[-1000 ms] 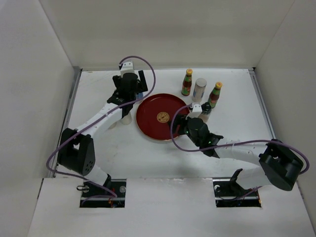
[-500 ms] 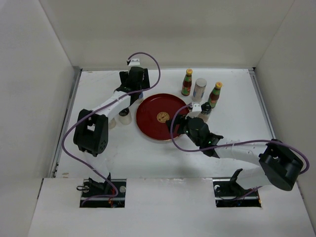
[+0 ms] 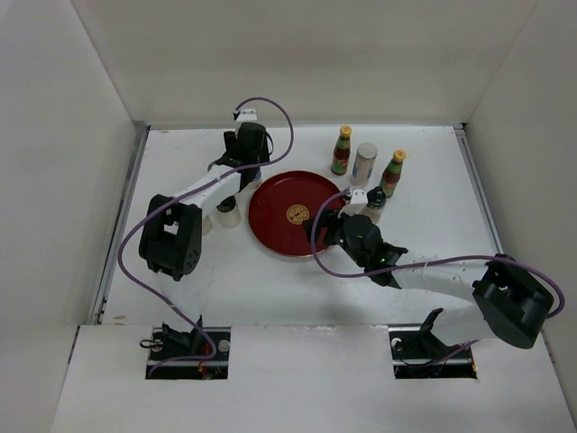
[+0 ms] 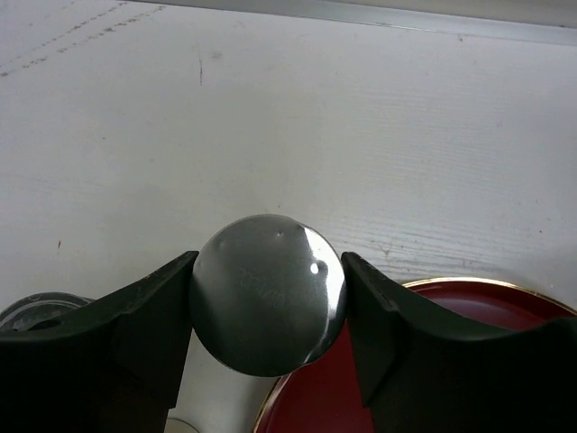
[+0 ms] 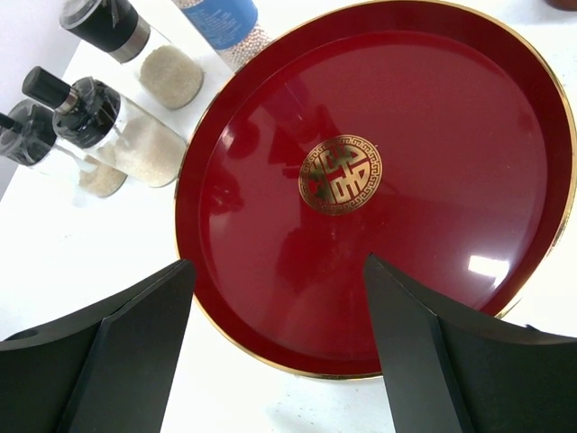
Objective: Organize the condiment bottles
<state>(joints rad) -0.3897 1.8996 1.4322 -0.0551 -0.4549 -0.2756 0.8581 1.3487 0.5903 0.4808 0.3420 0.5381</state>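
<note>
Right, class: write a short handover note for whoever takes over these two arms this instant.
Left hand: shut on a silver-topped shaker beside the red tray's far-left rim.
Right hand: open, empty, over the tray's right edge.
Far right of tray: two sauce bottles, a second shaker, one dark-lidded jar.
Left of tray: more dark-lidded jars.
Done: nothing sits in the tray. Left: placing every bottle.

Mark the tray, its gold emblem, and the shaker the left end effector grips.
Tray (image 5: 451, 135): right wrist view, bare red floor.
Emblem (image 5: 340, 174): right wrist view, its centre.
Shaker (image 4: 268, 293): left wrist view, silver top.
</note>
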